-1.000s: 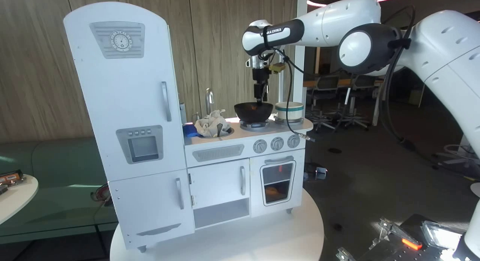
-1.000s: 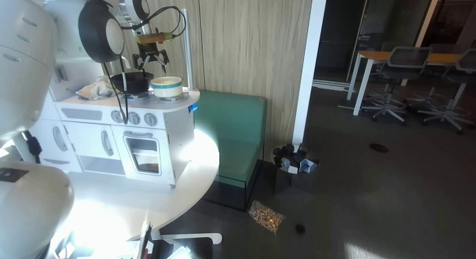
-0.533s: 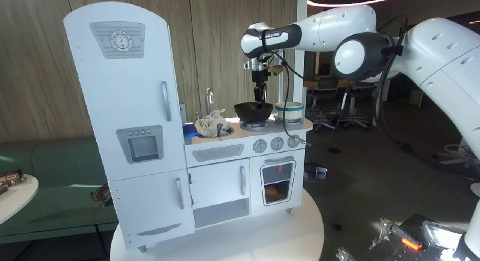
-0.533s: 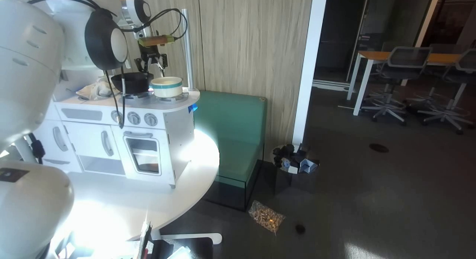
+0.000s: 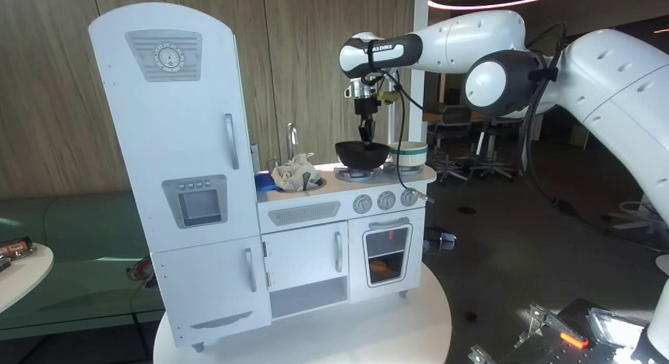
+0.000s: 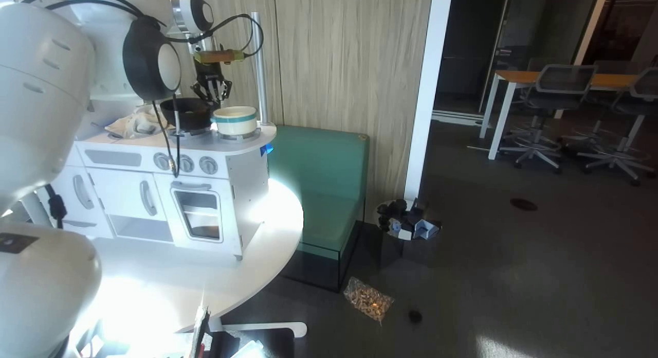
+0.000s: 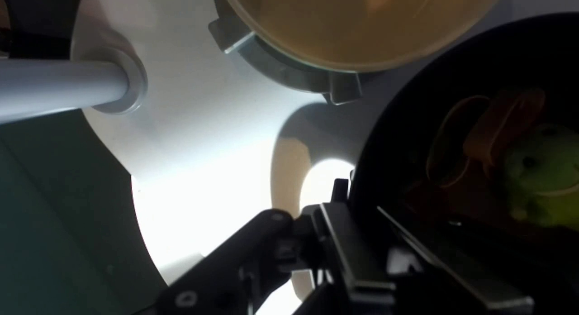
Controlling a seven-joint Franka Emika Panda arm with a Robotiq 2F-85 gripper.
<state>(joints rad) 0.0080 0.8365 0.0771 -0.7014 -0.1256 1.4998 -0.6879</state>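
- While my arm moves, the gripper [image 5: 368, 142] is closing its jaws, now nearly together, seemingly with the rim of the black wok [image 5: 360, 158] pinched between them, one jaw inside it and the other outside.
- The wok is off-centre over its burner [image 5: 345, 174] on the toy kitchen [image 5: 308, 254], just beside the cream pot [image 6: 235, 128] with a teal band; from here I can't tell whether its base touches the burner.
- Gripped at one edge only, it could tip under its own weight, and the green toy [image 7: 556, 156] and reddish piece [image 7: 503, 119] inside might roll out.
- If the pinch is shallow, that smooth-looking rim might slide free and the wok drop.
- Any sideways drift towards the pot could bump it, so narrow is the gap between them.
- A black cable [image 5: 403, 136] hangs down near the wok, its end by the knobs [image 5: 386, 200]; it might snag there and tug at the arm [image 5: 460, 37].
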